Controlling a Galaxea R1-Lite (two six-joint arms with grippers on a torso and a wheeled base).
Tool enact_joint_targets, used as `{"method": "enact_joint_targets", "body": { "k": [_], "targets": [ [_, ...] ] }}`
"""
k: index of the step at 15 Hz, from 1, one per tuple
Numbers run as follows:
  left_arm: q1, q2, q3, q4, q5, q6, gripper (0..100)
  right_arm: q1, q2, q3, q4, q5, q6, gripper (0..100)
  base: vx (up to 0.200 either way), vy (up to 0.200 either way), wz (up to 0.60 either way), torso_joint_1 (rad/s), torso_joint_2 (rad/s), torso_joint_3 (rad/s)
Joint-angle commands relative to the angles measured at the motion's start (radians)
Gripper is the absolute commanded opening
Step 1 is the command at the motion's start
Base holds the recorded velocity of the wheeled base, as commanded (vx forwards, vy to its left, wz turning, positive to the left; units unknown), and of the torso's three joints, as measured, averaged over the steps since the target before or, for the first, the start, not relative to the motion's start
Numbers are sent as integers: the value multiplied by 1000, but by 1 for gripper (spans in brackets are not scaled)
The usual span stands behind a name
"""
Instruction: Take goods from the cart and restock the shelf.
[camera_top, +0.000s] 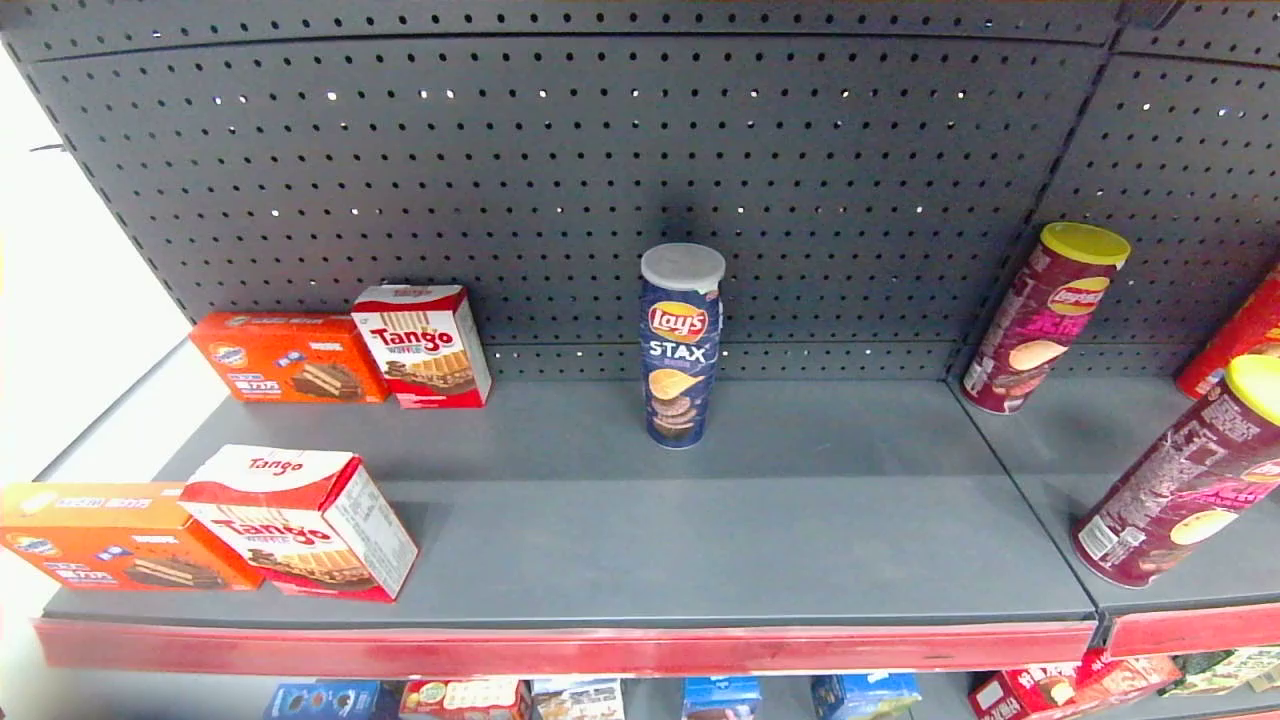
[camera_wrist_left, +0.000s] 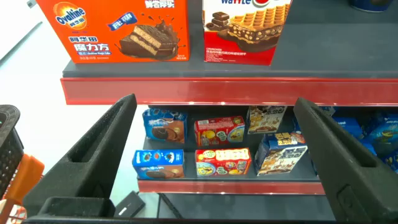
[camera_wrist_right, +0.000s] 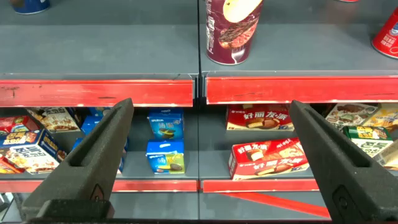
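A dark blue chip can (camera_top: 681, 345) with a grey lid stands upright at the middle back of the grey shelf (camera_top: 700, 540). Orange boxes (camera_top: 288, 357) and red-and-white wafer boxes (camera_top: 425, 345) sit at the shelf's left, one pair at the back and one pair at the front. Maroon chip cans (camera_top: 1045, 318) with yellow lids stand on the section to the right. My left gripper (camera_wrist_left: 217, 158) is open and holds nothing, below the shelf's red front edge (camera_wrist_left: 230, 91). My right gripper (camera_wrist_right: 211, 155) is open too, facing the lower shelves under a maroon can (camera_wrist_right: 231, 30).
Lower shelves hold small blue boxes (camera_wrist_left: 158, 165), red boxes (camera_wrist_right: 267, 158) and other snack packs. A black basket edge (camera_wrist_left: 9, 149) with an orange part shows beside the left gripper. The pegboard back wall (camera_top: 600, 180) rises behind the shelf. Bare shelf lies around the blue can.
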Motion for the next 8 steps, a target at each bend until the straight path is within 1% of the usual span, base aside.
{"method": "enact_joint_targets", "body": {
  "k": [1, 8],
  "targets": [
    [0, 0, 0, 0, 0, 0, 100, 1, 1, 0, 0, 0, 0, 100, 0, 0, 0, 0, 0, 0],
    [0, 0, 0, -2, 0, 0, 100, 1, 1, 0, -2, 0, 0, 100, 0, 0, 0, 0, 0, 0]
  ]
}}
